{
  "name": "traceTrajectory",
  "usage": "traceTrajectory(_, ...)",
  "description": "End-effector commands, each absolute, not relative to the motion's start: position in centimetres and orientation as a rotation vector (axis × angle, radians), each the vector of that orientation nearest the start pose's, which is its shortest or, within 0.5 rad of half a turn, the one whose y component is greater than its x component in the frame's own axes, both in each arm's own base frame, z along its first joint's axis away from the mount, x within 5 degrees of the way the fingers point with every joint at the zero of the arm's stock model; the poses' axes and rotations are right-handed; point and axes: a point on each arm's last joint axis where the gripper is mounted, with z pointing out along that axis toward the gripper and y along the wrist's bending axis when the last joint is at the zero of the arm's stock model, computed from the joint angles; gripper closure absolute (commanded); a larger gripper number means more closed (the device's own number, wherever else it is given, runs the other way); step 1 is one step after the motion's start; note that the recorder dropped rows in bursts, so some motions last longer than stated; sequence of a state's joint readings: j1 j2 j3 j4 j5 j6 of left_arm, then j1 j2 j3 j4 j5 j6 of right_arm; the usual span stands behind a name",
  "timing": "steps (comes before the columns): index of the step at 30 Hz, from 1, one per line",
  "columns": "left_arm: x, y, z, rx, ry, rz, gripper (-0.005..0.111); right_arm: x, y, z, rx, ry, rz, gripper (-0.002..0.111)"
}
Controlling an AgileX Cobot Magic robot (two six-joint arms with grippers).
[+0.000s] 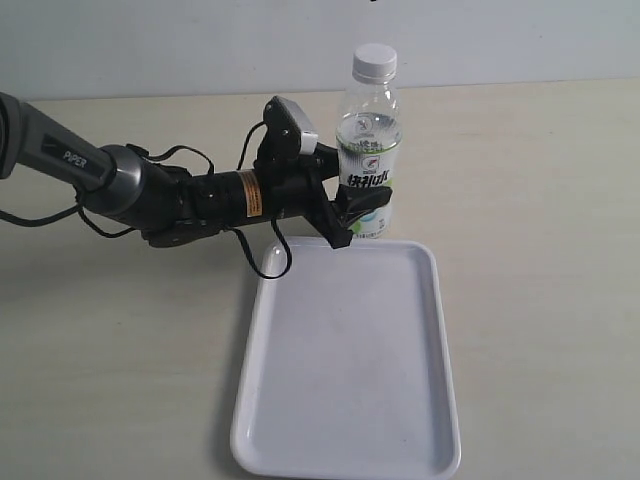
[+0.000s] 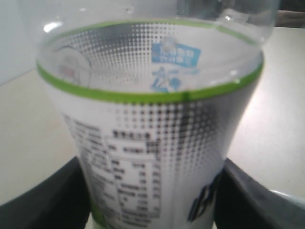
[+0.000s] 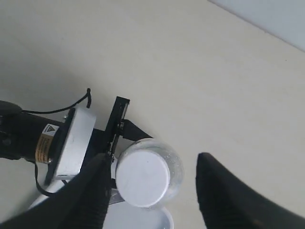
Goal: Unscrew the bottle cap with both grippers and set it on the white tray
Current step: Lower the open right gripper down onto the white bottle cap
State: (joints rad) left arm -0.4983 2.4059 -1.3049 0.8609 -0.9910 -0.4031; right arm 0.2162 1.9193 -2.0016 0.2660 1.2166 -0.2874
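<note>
The bottle (image 1: 368,160) stands upright on the table just beyond the white tray (image 1: 345,350), and the bottle cap (image 1: 375,62) sits on its neck. My left gripper (image 1: 350,215) is shut on the bottle's lower label; in the left wrist view the label (image 2: 152,133) fills the gap between both black fingers (image 2: 43,200). Looking straight down in the right wrist view, the bottle cap (image 3: 142,179) lies between the spread fingers (image 3: 224,191) of my right gripper (image 3: 151,159). This gripper is open and holds nothing. It is out of the exterior view.
The left arm marked PIPER (image 1: 110,175) reaches in low across the table with loose cables (image 1: 270,255) hanging over the tray's far left corner. Bare beige tabletop (image 1: 540,250) lies to the right of the bottle and tray.
</note>
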Motion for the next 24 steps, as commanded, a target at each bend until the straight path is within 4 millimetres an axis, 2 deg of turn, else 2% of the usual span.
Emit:
traceTrajectory(1,37.4,-26.7,6.8,1.063,1.504,-0.807,0.107,41.2,12.3,35.1,-0.583,2.569,0.258,0.05)
traceTrajectory(7,37.5,-26.6,6.7,1.063,1.508,-0.801,0.107,41.5,12.5,34.3,-0.478,2.617,0.294,0.05)
traceTrajectory(14,37.5,-26.6,6.7,1.065,1.505,-0.798,0.107,40.8,12.5,31.0,-0.546,2.722,0.307,0.05)
traceTrajectory(24,37.5,-26.6,6.7,1.065,1.505,-0.798,0.107,40.6,12.2,31.3,-0.584,2.707,0.256,0.05)
